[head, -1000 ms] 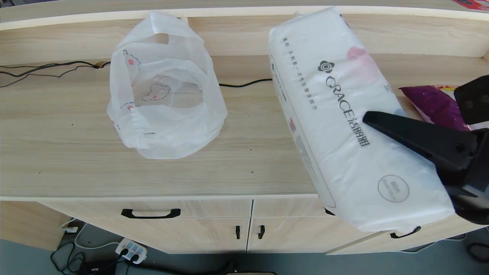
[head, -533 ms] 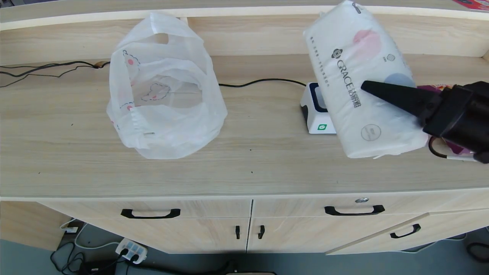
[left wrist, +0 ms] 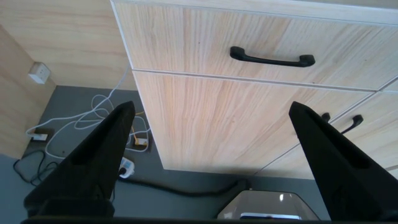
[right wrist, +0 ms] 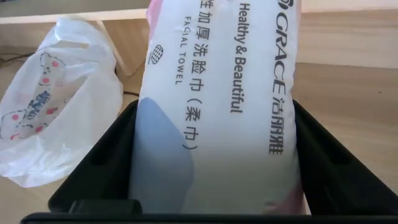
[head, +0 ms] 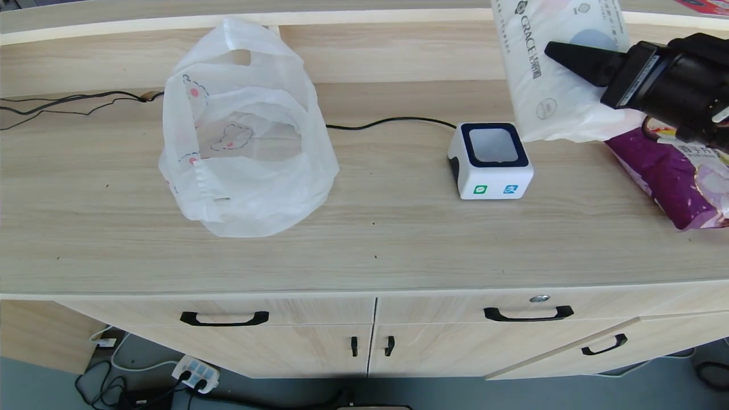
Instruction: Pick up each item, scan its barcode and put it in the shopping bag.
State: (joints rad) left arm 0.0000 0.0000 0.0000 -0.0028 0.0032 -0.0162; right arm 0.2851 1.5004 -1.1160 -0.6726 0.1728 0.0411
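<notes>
Currently, R gripper (head: 555, 54) is clamped across the white soft pack (head: 547, 97), one black finger on each broad side. Pack is held at a slant, beyond the scanner (head: 492, 162) and to its right. Its lower end hangs near the scanner's far-right corner, not over the window.

Pack look: white crinkly plastic wrap, pillow-shaped, long. Dark print runs lengthwise. There is a pink patch at one end, a blue-grey patch under the finger and a small round mark near the lower end. No barcode seen from my cams.

Counts, all placed relative to the scanner:
- White soft pack x1, in the R gripper as above.
- Purple packet (head: 678, 176) x1, flat on the counter (head: 364, 250) to the scanner's right. Its far end is tucked under the pack's lower edge in head cam; can't tell if they touch.
- Shopping bag (head: 245, 148) x1, well to the scanner's left. It is white, semi-clear, standing w/ mouth gaping, cartoon print on it.
- Scanner x1: white cube, dark-framed window facing up.
- Black cable (head: 393, 121) x1, runs from the scanner's far side toward the bag.

L gripper (left wrist: 211, 109): fingers spread wide, nothing between them, facing a drawer front w/ a black handle (left wrist: 272, 58).
</notes>
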